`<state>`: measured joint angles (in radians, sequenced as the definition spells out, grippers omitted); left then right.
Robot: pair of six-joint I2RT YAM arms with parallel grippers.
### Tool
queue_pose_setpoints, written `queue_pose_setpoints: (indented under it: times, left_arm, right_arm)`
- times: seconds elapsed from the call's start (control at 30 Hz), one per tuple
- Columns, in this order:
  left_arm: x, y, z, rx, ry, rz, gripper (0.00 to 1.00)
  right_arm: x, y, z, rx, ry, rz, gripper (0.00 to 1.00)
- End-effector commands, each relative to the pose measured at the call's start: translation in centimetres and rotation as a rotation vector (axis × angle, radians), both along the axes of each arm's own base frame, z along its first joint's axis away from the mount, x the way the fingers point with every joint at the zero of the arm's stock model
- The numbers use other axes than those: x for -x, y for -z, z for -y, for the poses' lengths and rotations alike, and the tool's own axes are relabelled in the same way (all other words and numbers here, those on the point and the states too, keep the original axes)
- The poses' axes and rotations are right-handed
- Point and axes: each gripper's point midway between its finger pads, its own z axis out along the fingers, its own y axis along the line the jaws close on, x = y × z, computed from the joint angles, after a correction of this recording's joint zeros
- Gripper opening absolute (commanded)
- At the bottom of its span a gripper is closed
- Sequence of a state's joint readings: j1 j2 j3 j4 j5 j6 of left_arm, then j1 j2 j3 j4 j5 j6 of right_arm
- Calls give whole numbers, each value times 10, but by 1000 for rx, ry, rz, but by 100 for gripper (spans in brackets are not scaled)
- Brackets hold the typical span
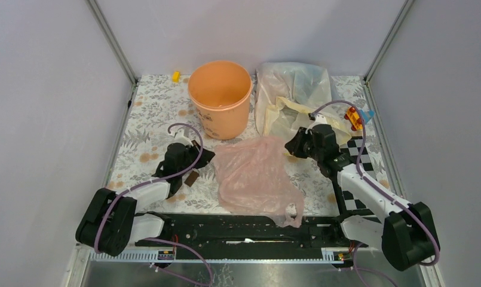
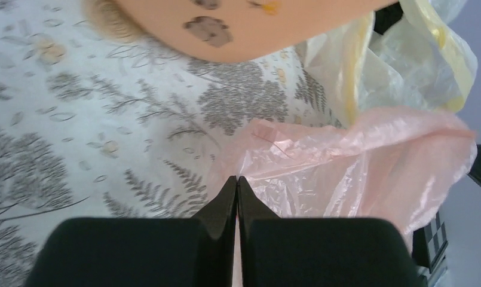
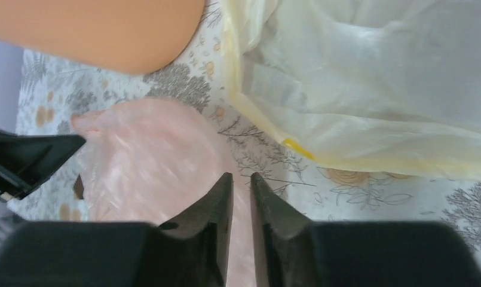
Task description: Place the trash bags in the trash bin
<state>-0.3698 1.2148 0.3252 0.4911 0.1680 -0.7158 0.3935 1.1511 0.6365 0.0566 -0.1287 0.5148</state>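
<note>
The pale-pink trash bag (image 1: 256,176) hangs crinkled between both arms, its upper edge off the table. The peach-orange trash bin (image 1: 220,98) stands upright behind it, its inside bare. My left gripper (image 1: 205,156) is shut and low at the bag's left upper corner; in the left wrist view its tips (image 2: 236,178) meet at the edge of the film (image 2: 345,173), with the film pinched between them. My right gripper (image 1: 291,145) is at the bag's right upper corner. In the right wrist view its jaws (image 3: 238,176) stand a narrow gap apart over the bag's edge (image 3: 148,161), empty.
A cream-yellow bag (image 1: 297,110) and a clear whitish bag (image 1: 294,78) lie at the back right, right of the bin. A small red-yellow toy (image 1: 353,118) and a checkerboard (image 1: 360,149) are by the right arm. A small yellow piece (image 1: 175,76) sits back left.
</note>
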Motion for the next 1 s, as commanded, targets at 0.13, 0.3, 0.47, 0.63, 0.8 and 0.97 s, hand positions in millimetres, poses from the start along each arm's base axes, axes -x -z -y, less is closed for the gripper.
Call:
queue_pose_setpoints:
  times: [0.13, 0.3, 0.47, 0.63, 0.8, 0.97]
  left_arm:
    - [3, -5, 1, 117, 67, -7, 0]
    - [4, -3, 2, 110, 79, -11, 0]
    - [1, -2, 1, 102, 71, -15, 0]
    - [-2, 1, -4, 97, 33, -32, 0]
    - [-4, 1, -32, 144, -74, -42, 0]
    - [-4, 3, -49, 133, -159, -46, 0]
  right_arm:
    - [19, 12, 1, 35, -79, -13, 87]
    - [37, 26, -21, -18, -245, -71, 82]
    - [35, 51, -32, -20, -284, -189, 77]
    - [29, 66, -26, 27, -236, -238, 36]
    - [17, 61, 24, 169, 49, -210, 0]
    - [15, 44, 58, 222, 239, -144, 0]
